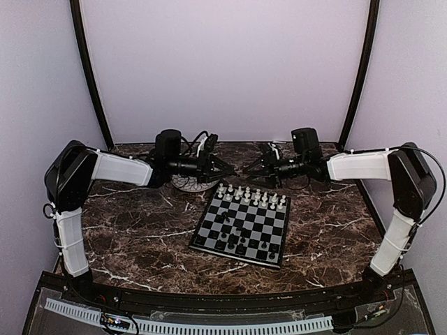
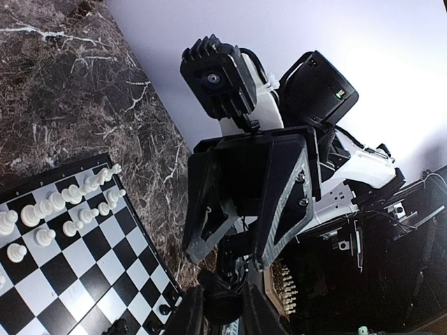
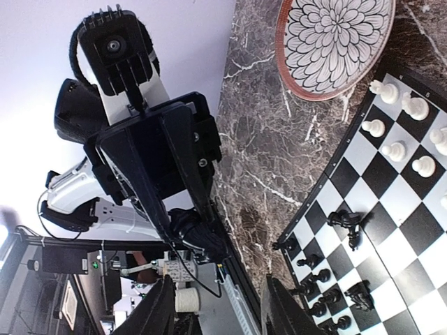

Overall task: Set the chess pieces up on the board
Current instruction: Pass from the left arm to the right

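Pinching a small black chess piece [image 2: 220,299] in my left gripper [image 2: 222,314]; right gripper [image 3: 218,314] jaws wide, empty. Black-and-silver checked board [image 1: 269,230] lies on dark marble tabletop [image 1: 140,237], white chessmen [image 1: 251,195] along its far rows.

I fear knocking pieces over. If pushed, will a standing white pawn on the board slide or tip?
A white pawn looks tall over a narrow base, so it would probably tip rather than slide. Its neighbours stand close, so one may knock another. The board looks smooth, so a low push might slide it.
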